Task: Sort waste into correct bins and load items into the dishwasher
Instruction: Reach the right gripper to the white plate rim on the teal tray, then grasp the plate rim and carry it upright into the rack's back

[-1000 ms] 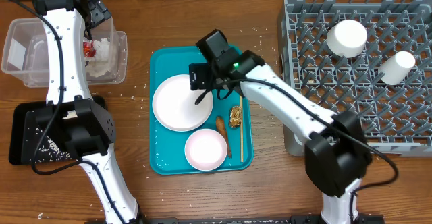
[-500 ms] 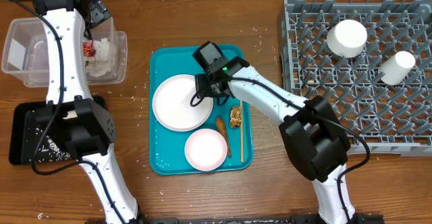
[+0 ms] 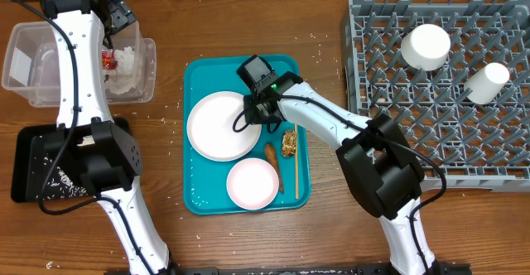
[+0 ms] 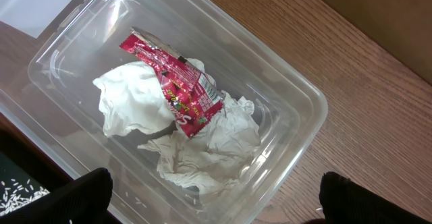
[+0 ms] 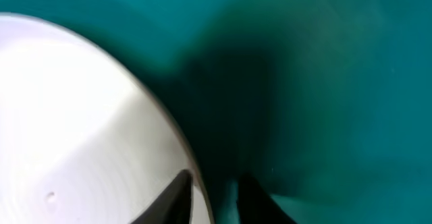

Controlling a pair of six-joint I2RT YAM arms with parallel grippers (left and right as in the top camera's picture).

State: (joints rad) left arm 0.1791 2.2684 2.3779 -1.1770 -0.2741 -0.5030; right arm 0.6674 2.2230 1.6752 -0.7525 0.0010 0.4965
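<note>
Lowered since the earlier frame, the right gripper (image 5: 210,187) is set with narrowly parted jaws astride the plate (image 3: 221,125) rim for a lift off the tray (image 3: 199,78). Left gripper (image 4: 209,200) is held wide above the bin (image 4: 297,96).

Brown wooden table (image 3: 166,233) (scattered white specks), even light

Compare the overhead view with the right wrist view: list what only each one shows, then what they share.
Only the overhead shows the dish rack with two white cups, the small bowl, the food scraps, the chopstick, and the clear bin of trash beneath the left gripper. Only the right wrist shows its fingertips straddling the plate's rim, close up. Both show the white plate on the teal tray.
</note>
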